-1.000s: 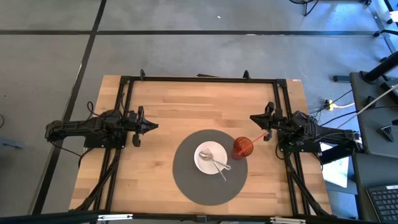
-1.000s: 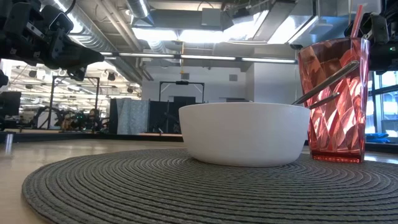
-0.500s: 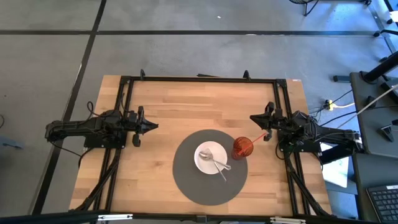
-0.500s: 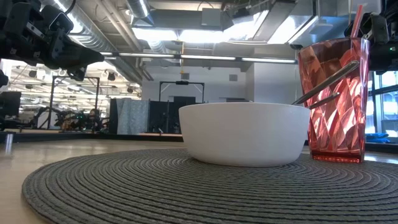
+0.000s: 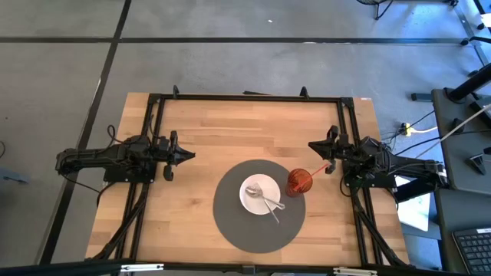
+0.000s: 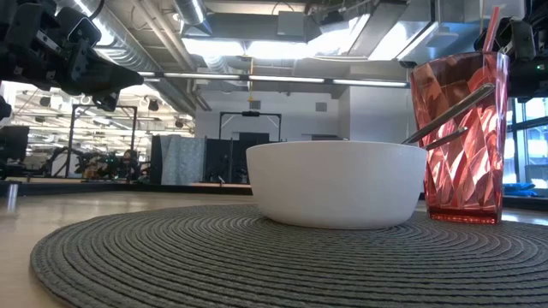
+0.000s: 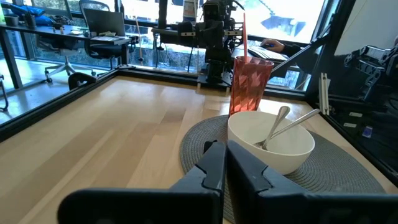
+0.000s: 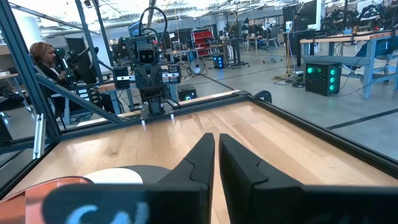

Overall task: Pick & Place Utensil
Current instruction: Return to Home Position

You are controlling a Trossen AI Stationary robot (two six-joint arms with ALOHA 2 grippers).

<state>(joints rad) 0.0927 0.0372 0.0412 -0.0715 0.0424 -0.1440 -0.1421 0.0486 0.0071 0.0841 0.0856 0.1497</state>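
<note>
Cutlery [image 5: 268, 202]: in the bowl [image 5: 252, 196] on the mat [image 5: 230, 222], between the claws, nearer the right claw [image 5: 313, 145]. Straw [image 5: 317, 171]: leaning in the glass [image 5: 298, 182], near that claw. Left claw [image 5: 188, 156]: well apart. Both with fingers together, empty, parked clear since placing seems finished.

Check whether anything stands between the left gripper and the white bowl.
Nothing visible: only bare table and grey placemat lie between the left gripper and the white bowl; the orange glass stands beyond it.

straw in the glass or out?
In: orange straw stands in the orange glass, sticking out its top, beside the white bowl.
</note>
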